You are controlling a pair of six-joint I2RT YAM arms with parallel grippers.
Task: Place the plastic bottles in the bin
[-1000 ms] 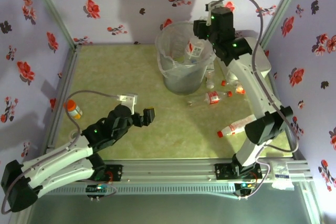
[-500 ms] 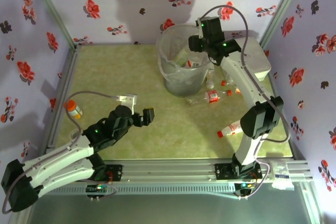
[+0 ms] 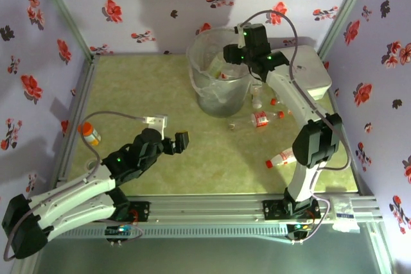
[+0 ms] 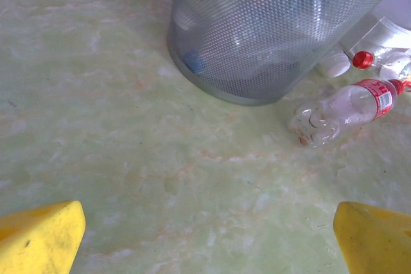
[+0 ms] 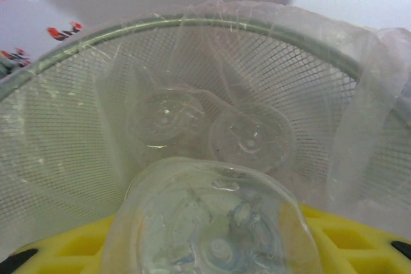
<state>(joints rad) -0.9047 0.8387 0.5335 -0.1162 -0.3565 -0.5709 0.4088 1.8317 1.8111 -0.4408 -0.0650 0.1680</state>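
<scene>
1. Since a second ago, the right gripper (image 3: pixel 231 56) has swung left and down from the bin's right rim to over its mouth. The bin (image 3: pixel 205 97) sits slightly further left. The left arm is unchanged.
2. The bin stands at the far side of the table (image 3: pixel 141 88), with a clear bag (image 5: pixel 379 94) folded over its rim. In the right wrist view, two bottles (image 5: pixel 166 120) lie inside with their bases toward the camera. In the left wrist view, a blue cap (image 4: pixel 192 62) shows through the mesh wall, low down.
3. The right gripper is clamped on a clear bottle (image 5: pixel 215 222) with its base toward the wrist camera and the yellow fingers (image 5: pixel 347 239) on either side of it. This bottle hangs over the bin's mouth.
4. On the table, a red-labelled bottle (image 3: pixel 260 119) lies just right of the bin's foot. A red-capped bottle (image 3: pixel 286 155) lies near the right arm's elbow. Small bottles (image 3: pixel 257 101) cluster between the bin and a white box (image 3: pixel 314 75).
5. The right arm is stretched far forward, wrist bent toward the bin.
6. The left gripper (image 3: pixel 174 142) hovers over bare table with its jaws spread wide and nothing in them. An orange-capped bottle (image 3: pixel 90 134) lies well to its left.
</scene>
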